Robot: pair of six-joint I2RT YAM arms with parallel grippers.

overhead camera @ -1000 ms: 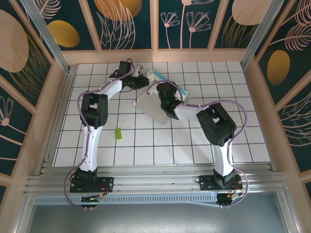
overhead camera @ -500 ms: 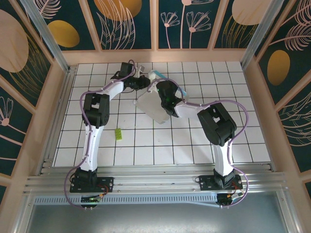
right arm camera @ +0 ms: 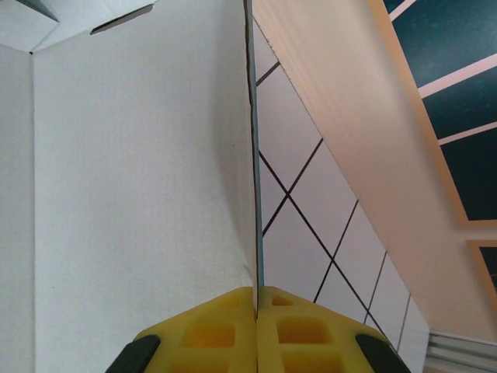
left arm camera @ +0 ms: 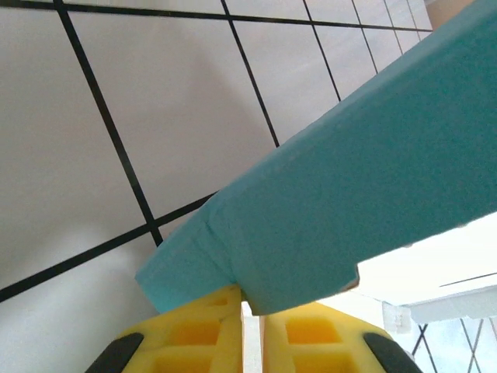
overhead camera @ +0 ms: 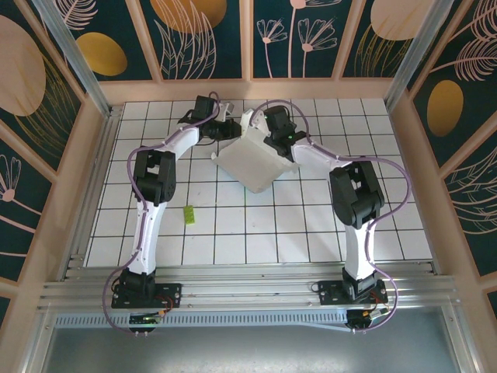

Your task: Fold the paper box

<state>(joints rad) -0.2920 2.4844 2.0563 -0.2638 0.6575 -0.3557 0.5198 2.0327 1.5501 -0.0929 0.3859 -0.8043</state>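
Observation:
The paper box (overhead camera: 252, 162) lies partly lifted at the back middle of the table, its whitish-grey face up. My left gripper (overhead camera: 231, 129) is at its back left corner. In the left wrist view the left gripper (left arm camera: 252, 307) is shut on a cyan flap of the paper box (left arm camera: 373, 171), which stands above the tiles. My right gripper (overhead camera: 269, 137) holds the box's back right edge. In the right wrist view the right gripper (right arm camera: 255, 294) pinches a thin upright wall of the paper box (right arm camera: 140, 194), whose white face is on the left.
A small yellow-green scrap (overhead camera: 189, 215) lies on the tiles in front of the left arm. The wooden back wall (overhead camera: 248, 89) runs close behind both grippers and shows beside the card as the wooden wall (right arm camera: 349, 116).
My right arm has swung toward the back wall, carrying its edge of the box with it. The box has turned and shifted backward. My left gripper has stayed almost in place.

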